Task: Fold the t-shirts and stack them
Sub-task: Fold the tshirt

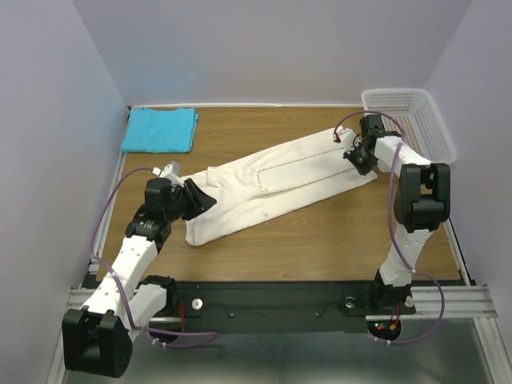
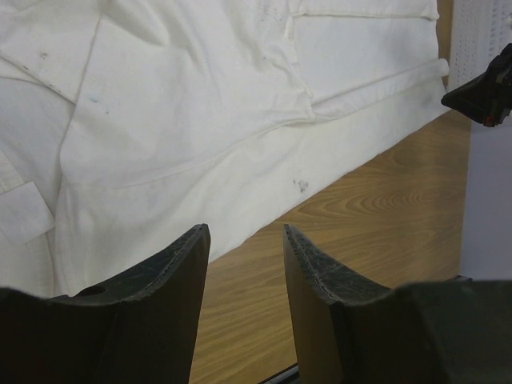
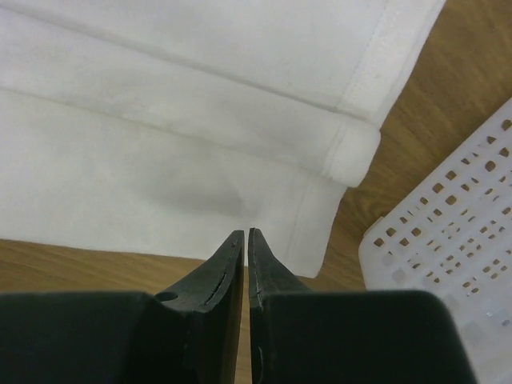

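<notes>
The cream-white t-shirt lies folded lengthwise in a long diagonal strip across the wooden table, and it fills the left wrist view and the right wrist view. The turquoise t-shirt lies folded at the far left corner. My left gripper is open and empty, hovering over the strip's near-left end. My right gripper hangs over the strip's far-right hem, its jaws shut with no cloth between them.
A white plastic mesh basket stands at the far right corner, close beside the right gripper. Pale walls enclose the table on three sides. A black rail with the arm bases runs along the near edge.
</notes>
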### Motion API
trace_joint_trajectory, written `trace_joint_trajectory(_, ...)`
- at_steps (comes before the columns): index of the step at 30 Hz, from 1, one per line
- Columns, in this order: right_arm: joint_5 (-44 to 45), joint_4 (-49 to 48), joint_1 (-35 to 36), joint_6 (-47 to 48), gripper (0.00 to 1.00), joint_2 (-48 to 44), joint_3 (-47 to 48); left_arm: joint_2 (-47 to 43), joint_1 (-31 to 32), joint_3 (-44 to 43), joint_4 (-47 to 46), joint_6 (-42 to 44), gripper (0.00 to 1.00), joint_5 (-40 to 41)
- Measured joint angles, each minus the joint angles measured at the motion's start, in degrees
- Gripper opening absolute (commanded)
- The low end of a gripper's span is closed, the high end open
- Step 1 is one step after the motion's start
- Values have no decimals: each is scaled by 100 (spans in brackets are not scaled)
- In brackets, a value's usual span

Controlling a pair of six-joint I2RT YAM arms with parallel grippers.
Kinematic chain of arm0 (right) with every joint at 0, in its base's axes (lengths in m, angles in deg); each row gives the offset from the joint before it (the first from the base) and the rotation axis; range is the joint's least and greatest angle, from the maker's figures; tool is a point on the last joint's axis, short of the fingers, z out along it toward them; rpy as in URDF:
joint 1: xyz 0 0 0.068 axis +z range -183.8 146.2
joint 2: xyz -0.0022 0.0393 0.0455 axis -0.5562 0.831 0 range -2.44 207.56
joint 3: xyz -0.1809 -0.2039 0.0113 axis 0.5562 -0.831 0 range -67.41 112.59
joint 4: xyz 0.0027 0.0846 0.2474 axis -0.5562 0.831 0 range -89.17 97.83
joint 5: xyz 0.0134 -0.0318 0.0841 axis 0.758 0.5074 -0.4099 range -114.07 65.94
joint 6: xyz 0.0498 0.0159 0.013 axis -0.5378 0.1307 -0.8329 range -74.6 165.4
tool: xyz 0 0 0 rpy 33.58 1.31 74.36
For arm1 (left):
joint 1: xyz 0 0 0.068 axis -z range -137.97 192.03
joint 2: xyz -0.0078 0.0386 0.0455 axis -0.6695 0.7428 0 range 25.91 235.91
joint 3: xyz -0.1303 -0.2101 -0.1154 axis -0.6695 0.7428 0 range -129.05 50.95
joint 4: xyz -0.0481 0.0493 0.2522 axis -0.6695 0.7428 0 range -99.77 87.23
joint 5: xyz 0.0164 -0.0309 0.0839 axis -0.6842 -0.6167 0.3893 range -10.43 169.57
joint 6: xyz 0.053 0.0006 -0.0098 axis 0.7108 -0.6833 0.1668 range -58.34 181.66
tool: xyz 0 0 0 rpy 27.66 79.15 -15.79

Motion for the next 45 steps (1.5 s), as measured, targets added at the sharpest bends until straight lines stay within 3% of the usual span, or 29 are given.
trace_joint_trajectory(17, 136, -227, 0, -328, 11, 535, 221, -4, 0, 0, -13, 0, 52, 0)
trace_joint_trajectory(34, -103, -734, 0, -1222, 13, 1069, 1202, 0, 0, 0, -15, 2, 52, 2)
trace_joint_trajectory(41, -356, -922, 0, -1631, 17, 1325, 1604, 57, 0, 0, -15, 2, 52, 0)
trace_joint_trajectory(45, -957, -984, 0, -1775, 19, 1259, 1563, 55, 0, 0, -17, 15, 52, 0)
